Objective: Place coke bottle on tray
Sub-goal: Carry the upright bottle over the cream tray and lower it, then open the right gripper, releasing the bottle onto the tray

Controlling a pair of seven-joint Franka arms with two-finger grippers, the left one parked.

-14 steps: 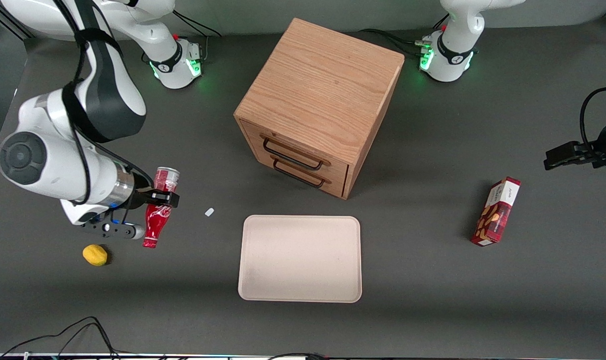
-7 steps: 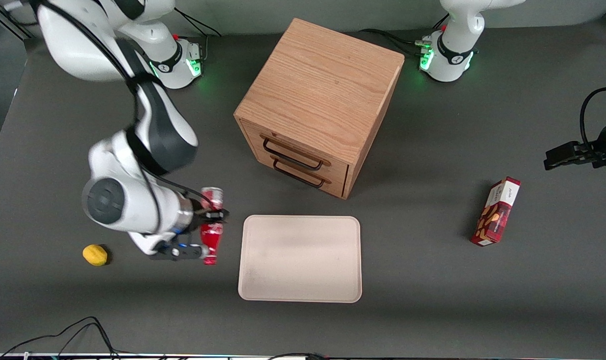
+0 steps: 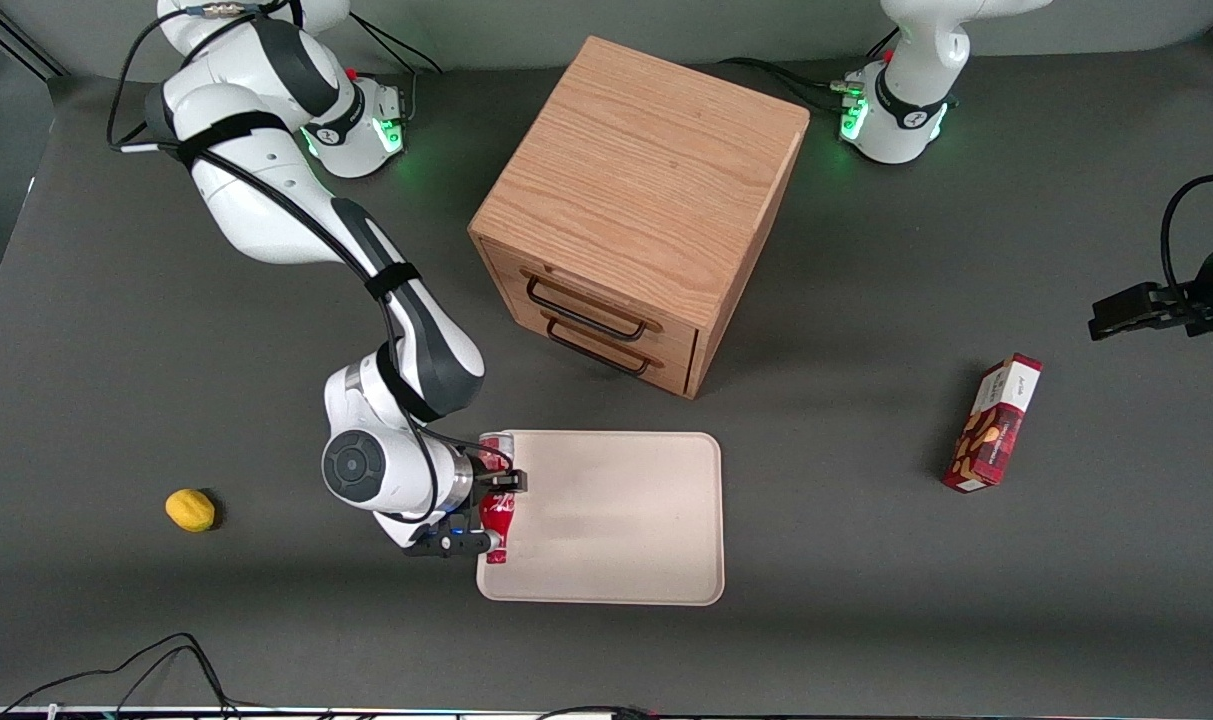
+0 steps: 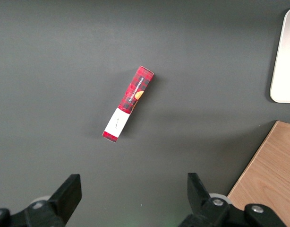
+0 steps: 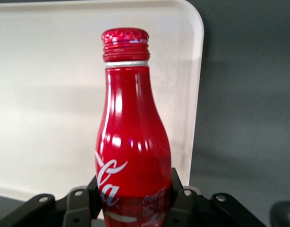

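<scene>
My right gripper (image 3: 494, 493) is shut on the coke bottle (image 3: 496, 520), a slim red bottle with white script and a red cap. It holds the bottle lying level over the rim of the cream-beige tray (image 3: 616, 520) at the working arm's end, cap toward the front camera. In the right wrist view the gripper (image 5: 133, 201) clamps the bottle (image 5: 131, 142) low on its body, and the cap lies over the tray (image 5: 46, 94). I cannot tell whether the bottle touches the tray.
A wooden two-drawer cabinet (image 3: 636, 210) stands farther from the front camera than the tray. A yellow lemon (image 3: 190, 509) lies toward the working arm's end. A red snack box (image 3: 993, 422) lies toward the parked arm's end and shows in the left wrist view (image 4: 128, 103).
My right arm has carried the bottle sideways from near the lemon to the tray's rim at the working arm's end. The grip on the bottle has stayed shut.
</scene>
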